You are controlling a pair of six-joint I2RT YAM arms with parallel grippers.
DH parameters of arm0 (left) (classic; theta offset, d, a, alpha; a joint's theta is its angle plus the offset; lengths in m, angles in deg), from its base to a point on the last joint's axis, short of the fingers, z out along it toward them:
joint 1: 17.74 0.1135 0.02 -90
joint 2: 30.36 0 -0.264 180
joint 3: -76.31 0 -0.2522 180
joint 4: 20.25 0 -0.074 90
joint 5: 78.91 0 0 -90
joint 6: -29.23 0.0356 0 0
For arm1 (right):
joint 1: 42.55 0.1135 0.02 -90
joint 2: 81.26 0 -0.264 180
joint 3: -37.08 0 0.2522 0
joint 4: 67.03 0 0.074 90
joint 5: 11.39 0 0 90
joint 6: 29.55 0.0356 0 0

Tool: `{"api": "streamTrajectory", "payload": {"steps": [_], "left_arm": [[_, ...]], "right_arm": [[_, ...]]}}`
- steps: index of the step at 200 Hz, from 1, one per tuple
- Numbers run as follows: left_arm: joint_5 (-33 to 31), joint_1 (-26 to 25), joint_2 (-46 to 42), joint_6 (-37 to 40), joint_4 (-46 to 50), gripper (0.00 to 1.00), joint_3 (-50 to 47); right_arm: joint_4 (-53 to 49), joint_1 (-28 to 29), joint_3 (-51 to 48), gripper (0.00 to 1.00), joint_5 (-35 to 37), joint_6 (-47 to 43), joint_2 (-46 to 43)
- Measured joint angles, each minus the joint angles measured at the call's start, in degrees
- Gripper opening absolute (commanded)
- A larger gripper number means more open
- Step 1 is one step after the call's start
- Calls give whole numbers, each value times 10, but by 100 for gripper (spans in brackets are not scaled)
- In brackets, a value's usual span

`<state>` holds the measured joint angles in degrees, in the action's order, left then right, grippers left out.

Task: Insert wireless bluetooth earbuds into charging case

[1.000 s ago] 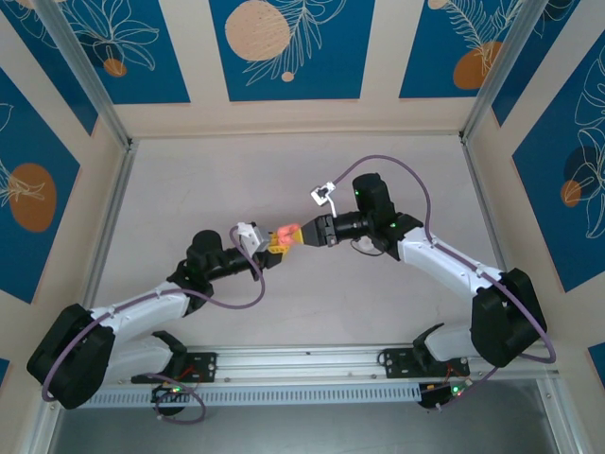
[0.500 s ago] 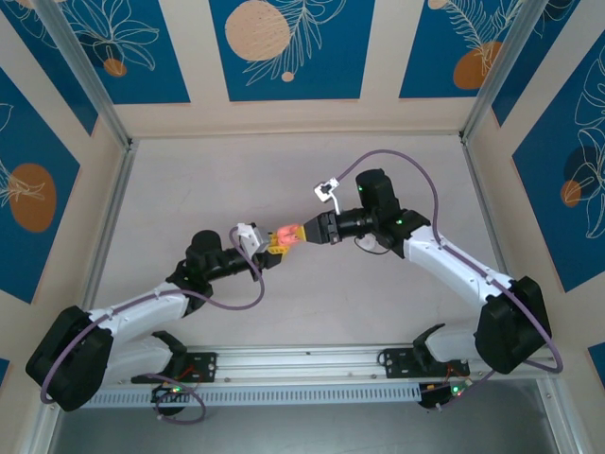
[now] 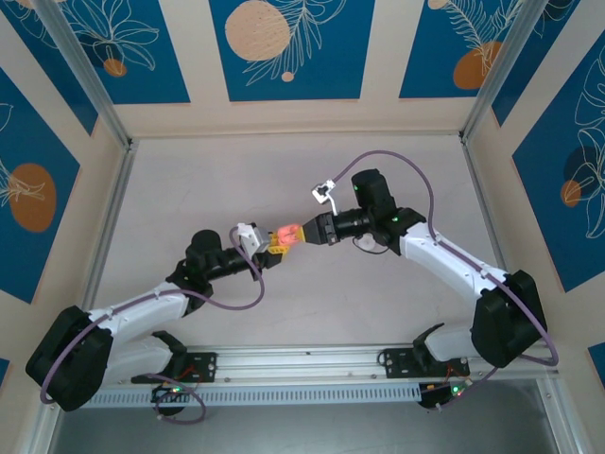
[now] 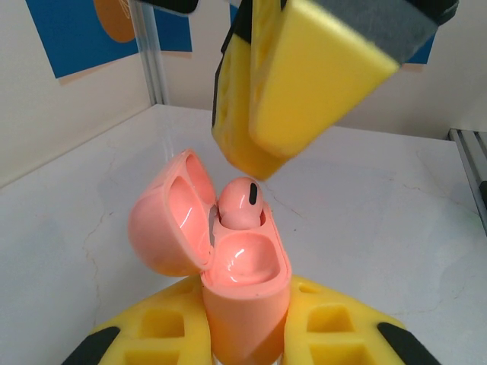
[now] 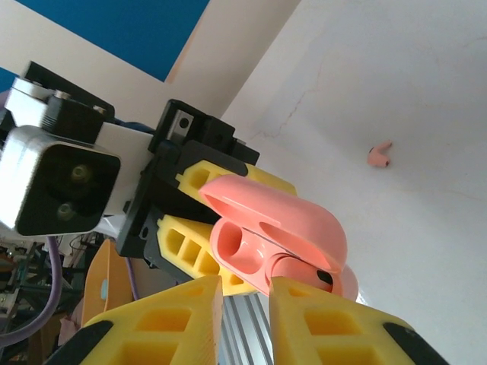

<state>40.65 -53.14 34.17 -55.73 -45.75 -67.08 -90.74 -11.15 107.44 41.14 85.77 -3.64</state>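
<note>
My left gripper is shut on the salmon-pink charging case and holds it upright above the table. The case's lid is swung open to the left. One pale-pink earbud sits in the far slot; the near slot is empty. My right gripper meets the case from the right. Its yellow fingers hover just over the seated earbud, narrowly parted with nothing between them. The second earbud lies on the white table beyond the case.
The white table is walled at the back and on both sides by blue-and-cream panels. An aluminium rail runs along the near edge by the arm bases. A white clip on the right wrist cable sticks up above the gripper.
The right arm has shifted slightly, its gripper staying at the case's open top. The left gripper and the case have held still.
</note>
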Motion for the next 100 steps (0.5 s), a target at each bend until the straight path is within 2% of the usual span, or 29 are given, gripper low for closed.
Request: {"api": "streamTrajectory", "payload": {"steps": [43,72,100], "left_arm": [[-1,0,-2,0,13,11,0],[-11,0,-13,0,23,10,0],[-38,5,-39,-2,30,10,-3]], "right_arm": [[-4,2,1,22,0,-4,7],[-10,4,8,29,3,-11,7],[-10,5,13,30,11,-11,-2]]}}
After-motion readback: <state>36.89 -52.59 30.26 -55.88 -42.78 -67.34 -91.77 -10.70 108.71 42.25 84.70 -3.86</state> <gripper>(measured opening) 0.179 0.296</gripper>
